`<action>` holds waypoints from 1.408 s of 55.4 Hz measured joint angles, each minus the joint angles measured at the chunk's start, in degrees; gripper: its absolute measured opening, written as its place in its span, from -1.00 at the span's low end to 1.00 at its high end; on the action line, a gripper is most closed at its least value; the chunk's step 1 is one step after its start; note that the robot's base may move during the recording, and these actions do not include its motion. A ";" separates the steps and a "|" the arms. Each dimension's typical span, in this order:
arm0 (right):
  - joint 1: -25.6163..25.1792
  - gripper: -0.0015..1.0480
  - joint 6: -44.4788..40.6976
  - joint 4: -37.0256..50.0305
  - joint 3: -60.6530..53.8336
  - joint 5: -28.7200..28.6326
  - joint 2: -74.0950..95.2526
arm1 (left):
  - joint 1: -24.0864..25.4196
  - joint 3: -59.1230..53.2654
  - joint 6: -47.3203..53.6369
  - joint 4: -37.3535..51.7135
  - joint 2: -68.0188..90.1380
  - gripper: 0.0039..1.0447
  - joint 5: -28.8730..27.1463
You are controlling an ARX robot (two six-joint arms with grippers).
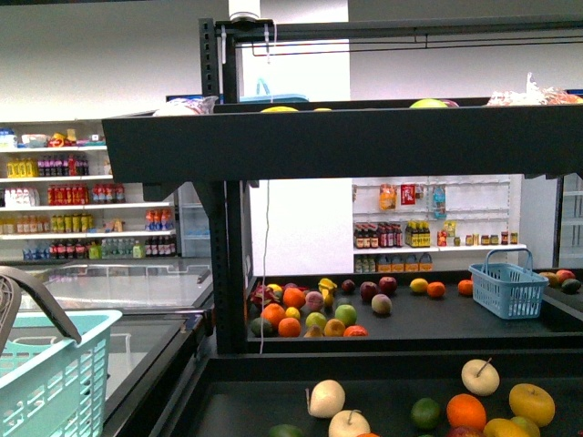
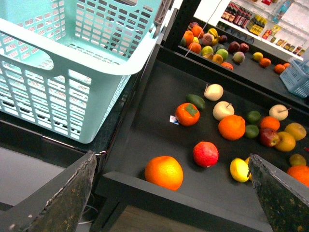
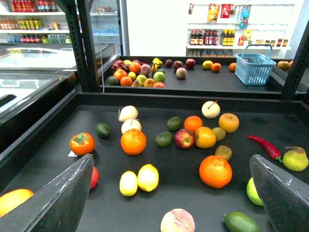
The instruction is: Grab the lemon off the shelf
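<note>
1. The right gripper (image 3: 171, 158) has its jaws spread wide with nothing between them. Its two fingers (image 3: 285, 193) hang over the lowest tray of the shelf (image 3: 193, 99).
2. The lemons (image 3: 147, 177) are right there. Two of them lie side by side, touching or near enough, on the flat black tray towards its front edge. The right wrist cam sees them in the gap between the fingers. A big orange (image 3: 133, 141) sits just behind them, and a persimmon (image 3: 82, 143) is off to one side.
3. The left gripper (image 2: 171, 157) is also wide apart and holding nothing. It hangs over the front rim of the same tray, near the left corner. A turquoise basket (image 2: 72, 72) is parked just beside the shelf there.
4. The left wrist cam shows one lemon close to a finger (image 2: 282, 193), with a red round fruit (image 2: 205, 153) just beside it. A sliver of yellow behind it is probably the second one, but the finger covers most of it.
5. Neither gripper shows in the front view. You get the turquoise basket low on the left and a blue basket (image 1: 508, 287) on the tray further back, well apart from a pile of mixed fruit (image 1: 310, 309).
6. A few yellow things poke over the top tray's rim in the front view, and I can't tell if they're lemons.
</note>
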 joint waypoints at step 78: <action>0.00 0.86 0.00 0.00 0.00 0.00 0.00 | 12.26 57.55 -44.02 36.79 88.28 0.85 10.58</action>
